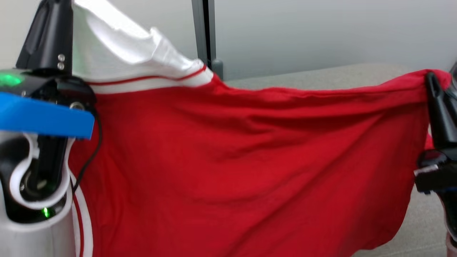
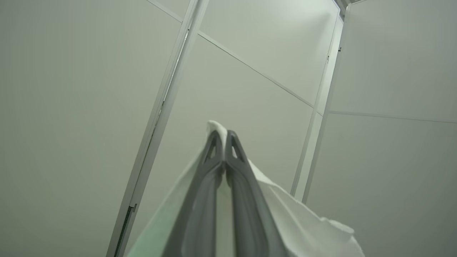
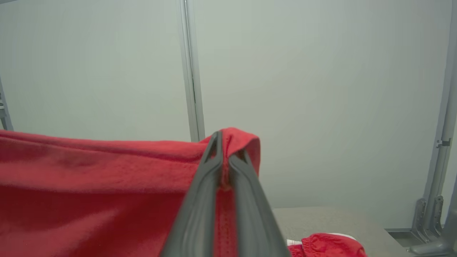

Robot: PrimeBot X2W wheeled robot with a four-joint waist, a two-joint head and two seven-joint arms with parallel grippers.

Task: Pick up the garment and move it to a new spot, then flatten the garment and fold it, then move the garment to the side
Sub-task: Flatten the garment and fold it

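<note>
The left gripper (image 2: 223, 137), its fingers pinched shut on the white part of the garment (image 1: 250, 160), holds it high at the left, the red cloth hanging spread before a grey post (image 1: 204, 32) and the table (image 1: 321, 76), across to the right gripper (image 3: 228, 146), clamped on its red edge.

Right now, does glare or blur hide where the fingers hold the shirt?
Head view: white sleeve glares, red shirt reads well. Left wrist view: left fingers soft up close, sleeve pale against the wall. Right wrist view: even light, red cloth clear between the right fingers.
</note>
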